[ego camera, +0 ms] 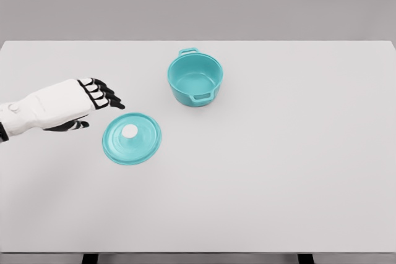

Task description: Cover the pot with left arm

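The left hand (86,100) is reaching in from nine o'clock on its white arm (31,112), fingers extended and loosely spread, thumb tucked below, grasping nothing. It is hovering just beside the lid, at the lid's ten o'clock, with the dark fingertips (114,100) pointing toward three o'clock and stopping short of the lid's rim.

The table (278,171) is filling nearly the whole view, a plain white top with a grey wall behind it at twelve o'clock.

The pot (195,78) is sitting upright slightly toward twelve o'clock from the table's centre, teal, open at the top and showing a bare inside. One of its handles is pointing toward twelve o'clock and the other toward five o'clock.

The lid (132,138) is lying flat on the table at the pot's seven o'clock, well apart from it. It is teal like the pot, round, and is carrying a small white knob (130,131) at its middle, facing up.
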